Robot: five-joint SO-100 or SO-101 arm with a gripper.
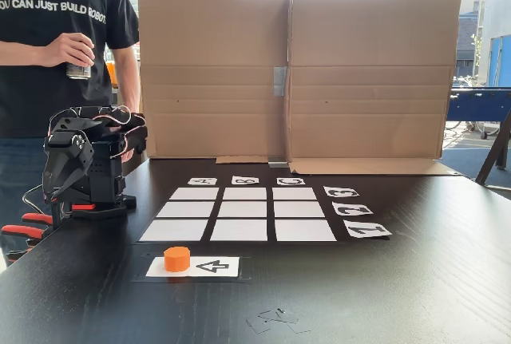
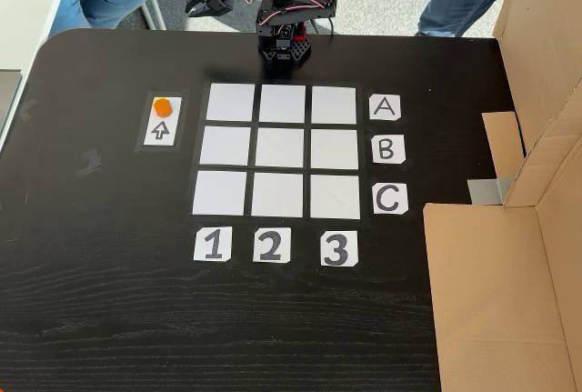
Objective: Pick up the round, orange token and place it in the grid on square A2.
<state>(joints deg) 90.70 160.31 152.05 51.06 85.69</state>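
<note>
The token (image 1: 176,258) (image 2: 162,106) is being carried by the arrow card (image 1: 209,266) (image 2: 162,128), at the end the arrow points to, just beside the grid (image 1: 239,213) (image 2: 278,151) and apart from it. Square A2 (image 2: 282,104) (image 1: 188,208), the middle square of the row beside card A (image 2: 385,106), is being left bare. The arm (image 1: 84,160) (image 2: 282,5) is being kept folded at the worktop (image 1: 415,280) (image 2: 109,319) edge, well apart from the token; its tool (image 2: 202,1) is being held off the edge, and it is clenched on nothing. A can (image 1: 78,70) is being held by a person's hand (image 1: 68,49) behind the arm. A cardboard wall (image 1: 295,73) (image 2: 509,256) is being stood along the far side.
</note>
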